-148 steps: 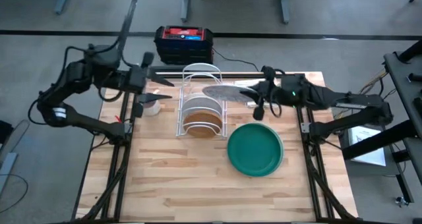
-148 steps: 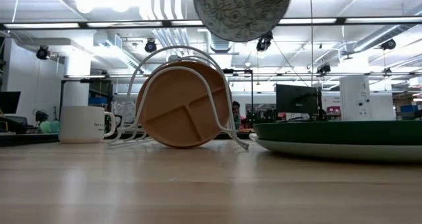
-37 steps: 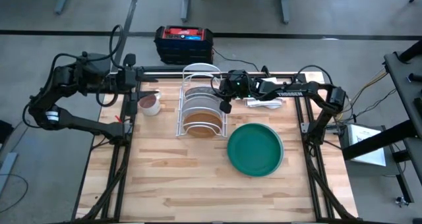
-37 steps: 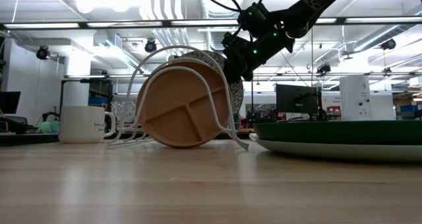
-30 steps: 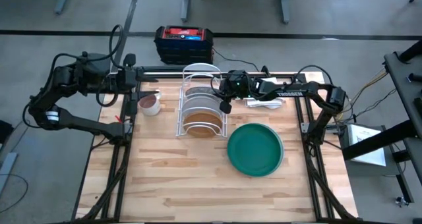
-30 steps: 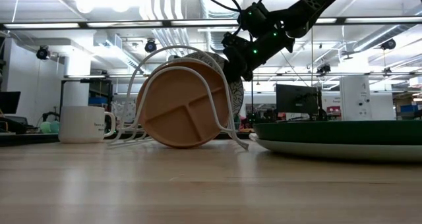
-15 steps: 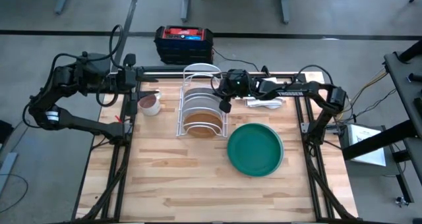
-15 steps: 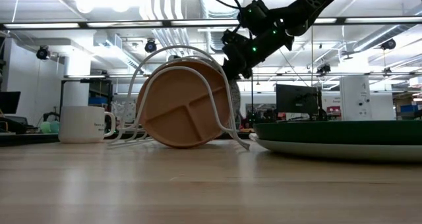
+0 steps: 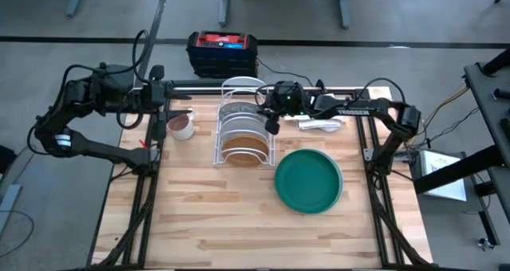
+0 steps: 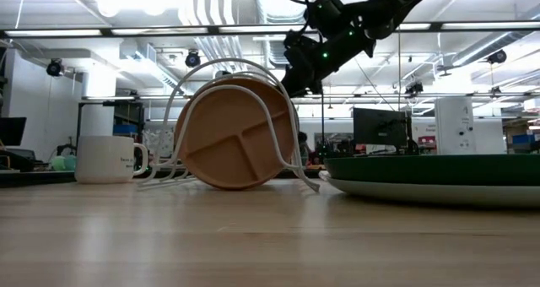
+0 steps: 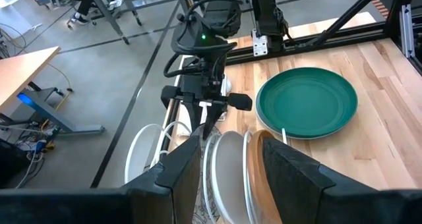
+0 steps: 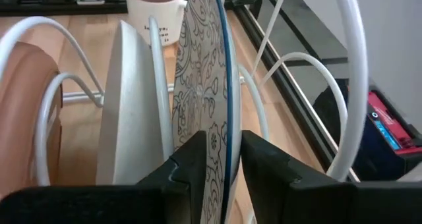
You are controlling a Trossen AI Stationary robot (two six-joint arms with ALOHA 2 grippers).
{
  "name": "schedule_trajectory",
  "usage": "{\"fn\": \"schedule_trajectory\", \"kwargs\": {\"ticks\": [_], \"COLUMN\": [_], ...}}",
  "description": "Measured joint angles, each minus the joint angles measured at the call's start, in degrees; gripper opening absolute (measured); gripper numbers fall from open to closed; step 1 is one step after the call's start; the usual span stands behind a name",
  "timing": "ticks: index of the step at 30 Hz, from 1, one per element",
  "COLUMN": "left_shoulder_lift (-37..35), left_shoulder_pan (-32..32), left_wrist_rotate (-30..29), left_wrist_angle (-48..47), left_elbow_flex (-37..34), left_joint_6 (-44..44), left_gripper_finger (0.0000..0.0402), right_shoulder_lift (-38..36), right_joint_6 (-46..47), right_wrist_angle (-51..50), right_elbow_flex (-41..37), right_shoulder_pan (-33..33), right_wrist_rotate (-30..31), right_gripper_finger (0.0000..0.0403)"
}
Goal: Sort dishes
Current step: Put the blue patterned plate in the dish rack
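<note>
With the grey-speckled plate (image 12: 201, 92) standing upright in the wire rack (image 9: 243, 131) behind the white plate (image 12: 132, 112), the right gripper (image 9: 269, 118) straddled its rim, fingers apart and released, and best lifted straight up without nudging it.

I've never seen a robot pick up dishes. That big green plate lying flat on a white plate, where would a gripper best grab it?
By its raised rim. The dark green plate lies flat on a white plate, so only its edge offers a hold. Probably best from above, one finger inside the rim and one outside, on the side towards the right arm, away from the white wire rack.
</note>
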Motion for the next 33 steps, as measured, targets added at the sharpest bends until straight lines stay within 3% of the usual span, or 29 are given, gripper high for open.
{"fn": "schedule_trajectory", "kwargs": {"ticks": [6,16,23,28,33], "left_shoulder_lift": [0.0,-0.1,0.4,0.6,0.6], "left_shoulder_pan": [0.0,0.0,0.0,0.0,0.0], "left_wrist_rotate": [0.0,0.0,0.0,0.0,0.0], "left_wrist_angle": [0.0,0.0,0.1,0.1,-0.1], "left_elbow_flex": [-0.3,-3.4,-4.4,-4.4,-4.4], "left_joint_6": [0.0,-0.7,-1.1,-2.0,-2.4], "left_gripper_finger": [0.0154,0.0154,0.0154,0.0154,0.0154], "right_shoulder_lift": [-2.0,-9.0,-15.6,-19.1,-18.9], "right_joint_6": [-0.1,0.1,2.7,6.2,6.6], "right_wrist_angle": [-3.2,-11.1,-18.5,-23.5,-22.3], "right_elbow_flex": [0.0,0.0,0.0,0.0,-3.1], "right_shoulder_pan": [0.0,0.0,0.0,0.0,0.0], "right_wrist_rotate": [0.6,8.3,8.6,8.6,9.7], "right_gripper_finger": [0.0098,0.0122,0.013,0.0125,0.0101]}}
